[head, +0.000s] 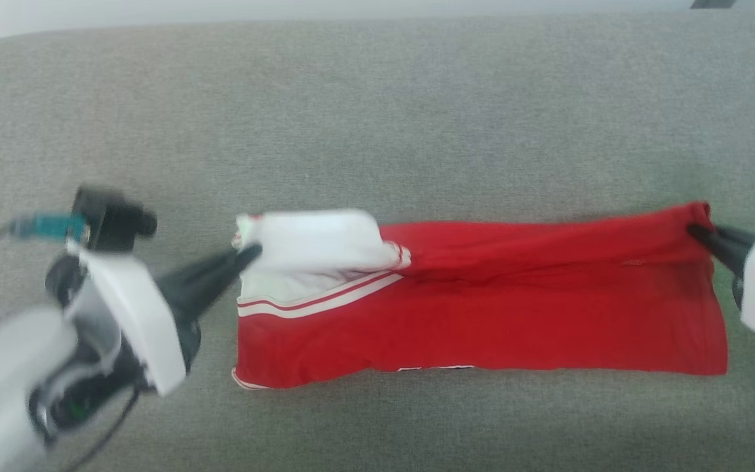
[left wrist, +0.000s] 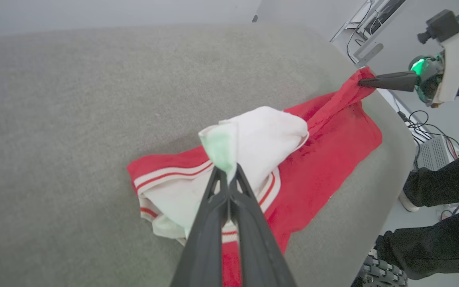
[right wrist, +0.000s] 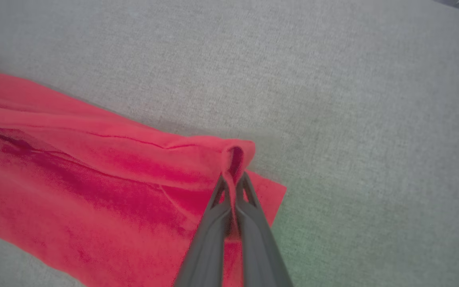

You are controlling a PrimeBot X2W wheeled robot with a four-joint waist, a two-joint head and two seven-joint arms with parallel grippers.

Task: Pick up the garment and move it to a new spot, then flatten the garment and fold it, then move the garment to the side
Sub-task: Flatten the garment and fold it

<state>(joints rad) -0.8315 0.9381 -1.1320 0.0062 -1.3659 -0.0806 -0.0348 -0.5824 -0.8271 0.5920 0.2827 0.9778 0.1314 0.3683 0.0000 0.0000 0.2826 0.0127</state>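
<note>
At the left, the left gripper [head: 256, 251] reaches in from the side, its jaws pressed together on a pinch of white cloth at the garment's left end; the left wrist view shows that fold standing up between the tips [left wrist: 226, 175]. There is one garment [head: 515, 314], lying as a long band across the middle of the grey cloth-covered bench [head: 377, 118]. One white sleeve [head: 315, 239] is bunched on its far left corner. Just nearer than the sleeve runs a white-and-red striped trim [head: 318, 298]. The rest, going right, is plain red, doubled over lengthwise with a creased ridge along the far edge. At the far right corner, the right gripper [head: 695, 231] comes in from the right, its jaws closed on a raised fold of red fabric [right wrist: 235, 157]. That makes two grippers, one at each end. Beyond the bench's right edge, the left wrist view shows a person's two dark trouser legs [left wrist: 444, 183].
</note>
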